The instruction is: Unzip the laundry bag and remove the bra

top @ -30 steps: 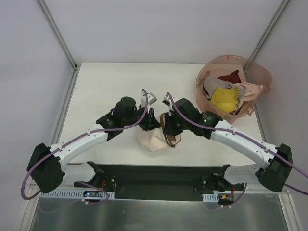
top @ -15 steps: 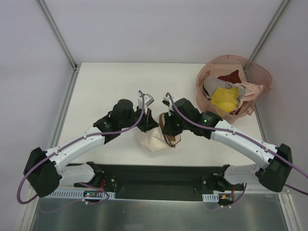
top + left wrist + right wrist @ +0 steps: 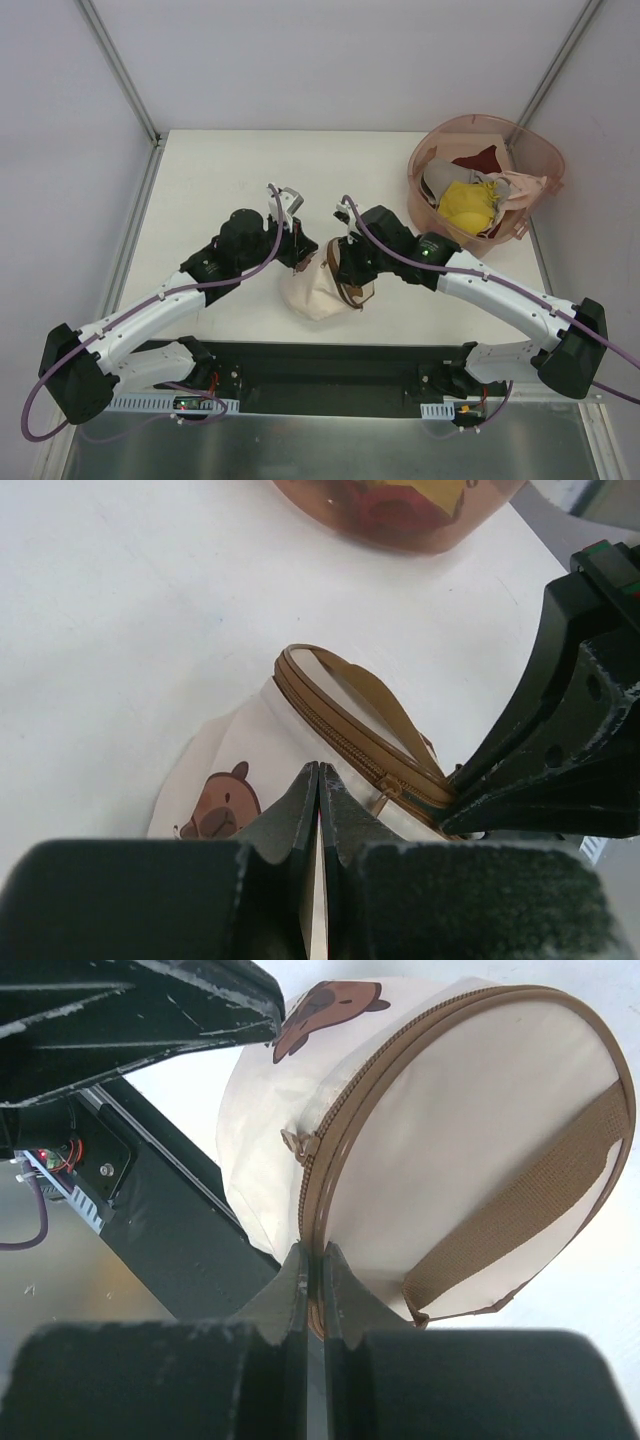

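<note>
The laundry bag [image 3: 314, 291] is a cream pouch with brown zipper trim and a bear picture, lying on its side on the table. My right gripper [image 3: 313, 1252] is shut on its brown zipper rim [image 3: 322, 1175], at the bag's right side in the top view [image 3: 346, 272]. The zipper pull [image 3: 297, 1144] hangs free on a closed zipper; it also shows in the left wrist view [image 3: 384, 793]. My left gripper [image 3: 318, 770] is shut with nothing between its pads, close to the bag's top. The bra is not in view.
A pink translucent basket [image 3: 432, 148] stands at the back right, holding a yellow garment [image 3: 465, 205], a dark red cloth [image 3: 482, 160] and pale cloths. The table's near edge and the black arm mount [image 3: 330, 365] lie just below the bag.
My left arm has moved slightly to the left, still close to the bag's top. The right gripper has kept its hold and the bag has barely moved.
</note>
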You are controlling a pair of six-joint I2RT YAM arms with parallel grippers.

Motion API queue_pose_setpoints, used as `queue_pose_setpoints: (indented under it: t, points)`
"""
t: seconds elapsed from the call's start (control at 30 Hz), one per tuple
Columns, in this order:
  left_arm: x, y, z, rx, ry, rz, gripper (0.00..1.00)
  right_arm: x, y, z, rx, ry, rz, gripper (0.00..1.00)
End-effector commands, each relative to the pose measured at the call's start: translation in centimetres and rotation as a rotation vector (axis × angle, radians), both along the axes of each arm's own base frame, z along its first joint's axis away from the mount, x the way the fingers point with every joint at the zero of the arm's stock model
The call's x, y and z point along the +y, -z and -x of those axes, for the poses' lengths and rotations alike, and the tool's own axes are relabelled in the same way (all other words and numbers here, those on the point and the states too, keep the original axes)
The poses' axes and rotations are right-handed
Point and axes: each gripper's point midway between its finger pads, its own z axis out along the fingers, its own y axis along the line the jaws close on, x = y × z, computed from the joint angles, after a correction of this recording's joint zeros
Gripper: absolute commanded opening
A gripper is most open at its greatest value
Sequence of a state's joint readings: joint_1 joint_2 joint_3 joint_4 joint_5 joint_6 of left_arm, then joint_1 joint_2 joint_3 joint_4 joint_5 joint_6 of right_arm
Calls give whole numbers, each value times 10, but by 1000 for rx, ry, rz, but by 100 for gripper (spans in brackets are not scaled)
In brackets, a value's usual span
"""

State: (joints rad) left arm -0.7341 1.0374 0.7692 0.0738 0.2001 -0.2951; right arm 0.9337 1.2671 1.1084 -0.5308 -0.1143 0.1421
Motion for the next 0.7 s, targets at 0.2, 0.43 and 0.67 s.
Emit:
queue_pose_setpoints:
  t: [0.2,0.43,0.67]
  points:
    - [-7,-26,39,-83,239,14,30,5,-19,3,-30,-33,-40,1]
    - [-16,-15,61,50,409,-32,73,6,-20,3,-31,-33,-42,1]
    - [-25,-10,57,125,460,-21,72,2,-20,3,-34,-26,-35,1]
